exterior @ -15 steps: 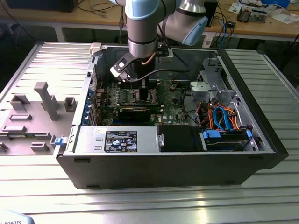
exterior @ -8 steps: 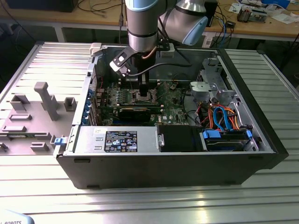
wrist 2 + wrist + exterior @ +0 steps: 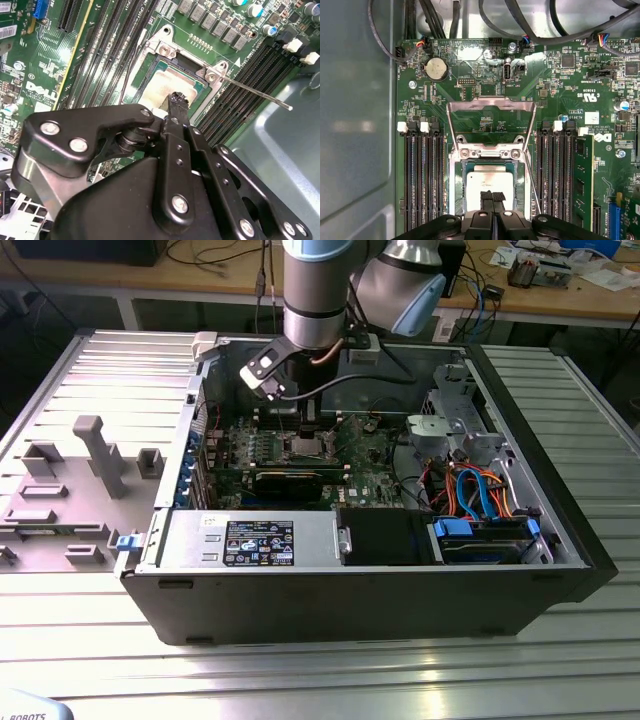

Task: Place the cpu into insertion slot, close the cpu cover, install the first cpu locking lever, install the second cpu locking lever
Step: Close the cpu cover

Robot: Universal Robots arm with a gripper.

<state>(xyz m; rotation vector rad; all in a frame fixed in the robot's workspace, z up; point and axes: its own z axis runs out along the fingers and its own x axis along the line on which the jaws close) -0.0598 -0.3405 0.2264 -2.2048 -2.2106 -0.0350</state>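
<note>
In both wrist views the cpu (image 3: 487, 181) (image 3: 170, 80), a silvery-grey square, lies flat in the insertion slot (image 3: 456, 185) (image 3: 159, 59) on the green board. The cpu cover (image 3: 490, 102) is swung open, its frame tilted back beyond the slot's hinge. My gripper (image 3: 492, 196) (image 3: 177, 99) is shut with its black fingertips together just over the near edge of the cpu; nothing sits between them. One thin locking lever (image 3: 255, 92) sticks out free from the slot's corner. In the exterior view the gripper (image 3: 303, 425) hangs inside the computer case, above the slot (image 3: 305, 447).
Rows of black memory slots (image 3: 422, 185) (image 3: 555, 180) flank the socket. Cables (image 3: 530, 25) run along the case's back wall. A black graphics card (image 3: 290, 480), a drive bay with blue and orange cables (image 3: 480, 500) and the grey case wall (image 3: 355, 125) stand close by.
</note>
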